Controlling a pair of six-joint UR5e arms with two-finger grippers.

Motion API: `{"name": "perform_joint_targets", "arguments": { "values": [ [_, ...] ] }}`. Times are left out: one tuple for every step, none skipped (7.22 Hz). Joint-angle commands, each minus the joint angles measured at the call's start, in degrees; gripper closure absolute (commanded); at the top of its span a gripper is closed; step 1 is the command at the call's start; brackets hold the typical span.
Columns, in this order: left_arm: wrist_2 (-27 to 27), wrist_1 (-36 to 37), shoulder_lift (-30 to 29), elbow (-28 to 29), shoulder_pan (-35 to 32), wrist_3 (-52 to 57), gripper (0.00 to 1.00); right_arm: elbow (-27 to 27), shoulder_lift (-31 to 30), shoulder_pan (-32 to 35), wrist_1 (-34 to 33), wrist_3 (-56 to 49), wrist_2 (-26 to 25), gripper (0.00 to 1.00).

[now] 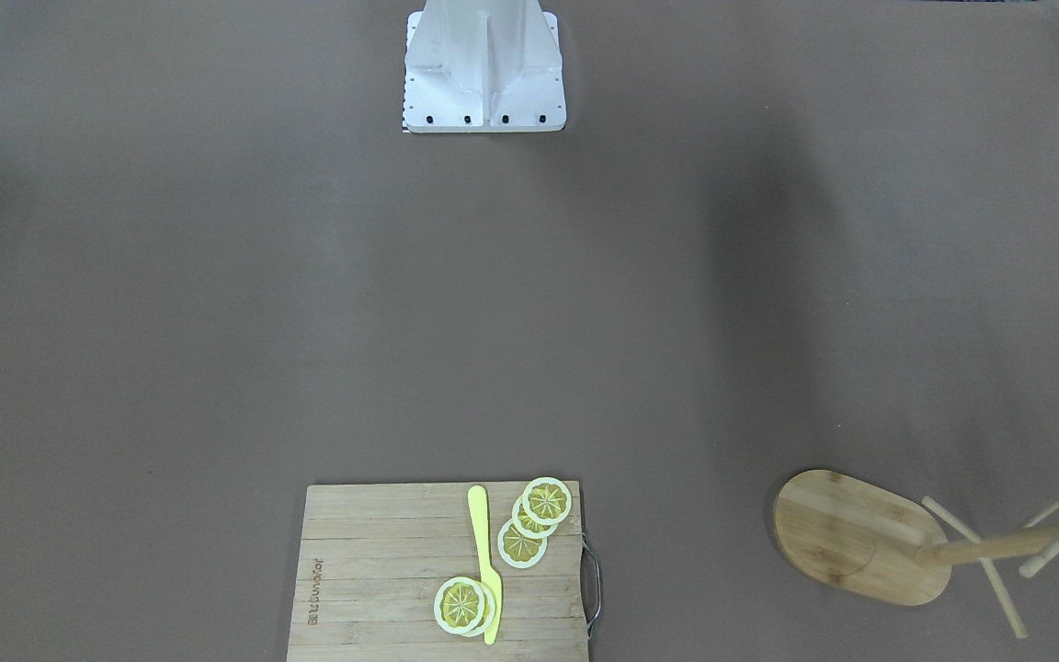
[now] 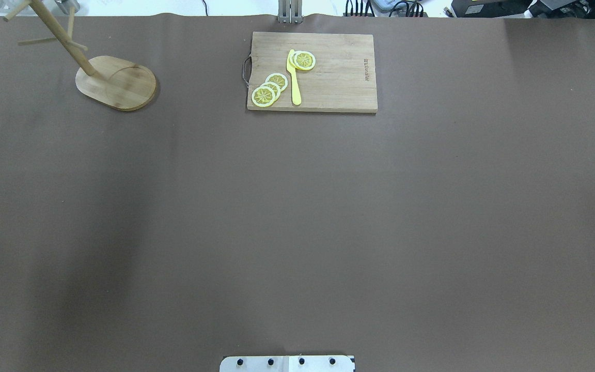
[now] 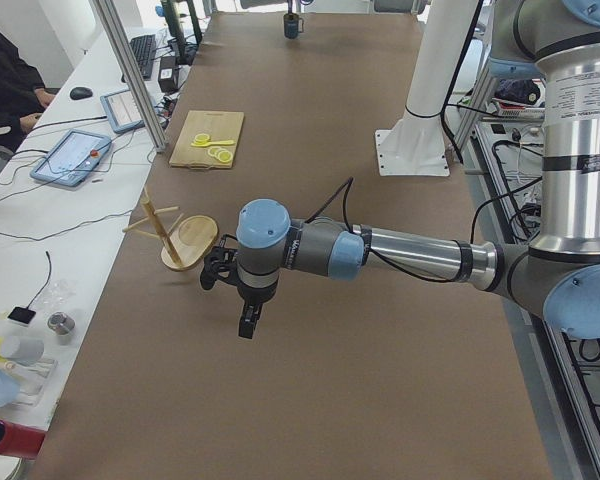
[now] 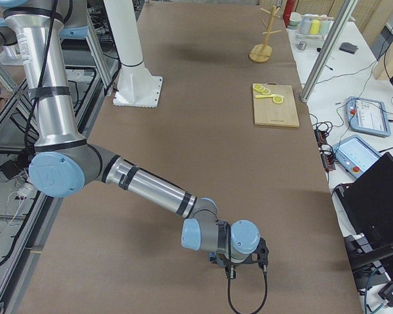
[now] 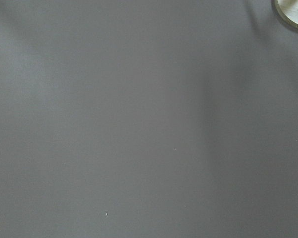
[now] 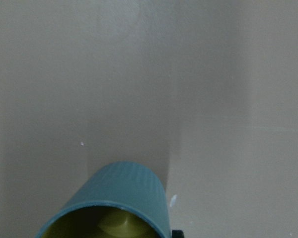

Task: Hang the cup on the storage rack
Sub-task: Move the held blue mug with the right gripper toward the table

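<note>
Looking through the right wrist camera, we find the cup [image 6: 120, 196] at the bottom edge, its mouth toward us (yellowish inside). The storage rack [image 2: 116, 82] stands well apart, at the table's [image 2: 297, 206] far left corner. Whether the left gripper [image 3: 247, 322] is parted or closed, we cannot tell; the right gripper [image 4: 232, 268] is closed.

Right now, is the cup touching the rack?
Apart. The exterior left view shows the cup at the table's far end and the rack near the camera, with a long stretch of bare surface between them.
</note>
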Motion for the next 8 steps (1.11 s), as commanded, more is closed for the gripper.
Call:
{"name": "perform_joint_targets", "arguments": {
  "values": [
    [0.00, 0.01, 0.00, -0.10, 0.00, 0.00, 0.01, 3.41, 1.15, 2.32, -0.32, 3.86, 5.25, 1.00],
    [0.00, 0.01, 0.00, -0.10, 0.00, 0.00, 0.01, 5.42, 1.33, 2.77, -1.10, 4.39, 5.26, 1.00],
    [0.00, 0.01, 0.00, -0.36, 0.00, 0.00, 0.01, 8.92, 2.98, 3.12, -5.20, 7.53, 5.43, 1.00],
    [0.00, 0.01, 0.00, -0.45, 0.00, 0.00, 0.01, 15.74, 3.34, 2.95, -11.41, 11.91, 5.35, 1.00],
    [0.00, 0.01, 0.00, -0.45, 0.00, 0.00, 0.01, 23.12, 4.22, 1.21, -16.52, 18.83, 5.35, 1.00],
    [0.00, 0.01, 0.00, -0.45, 0.09, 0.00, 0.01, 29.63, 4.49, -1.94, -19.79, 25.68, 5.35, 1.00],
    [0.00, 0.01, 0.00, -0.45, 0.00, 0.00, 0.01, 34.48, 5.88, -5.89, -21.48, 33.93, 5.26, 1.00],
    [0.00, 0.01, 0.00, -0.37, 0.00, 0.00, 0.01, 38.80, 6.94, -10.54, -21.50, 43.76, 4.82, 1.00]
  ]
}}
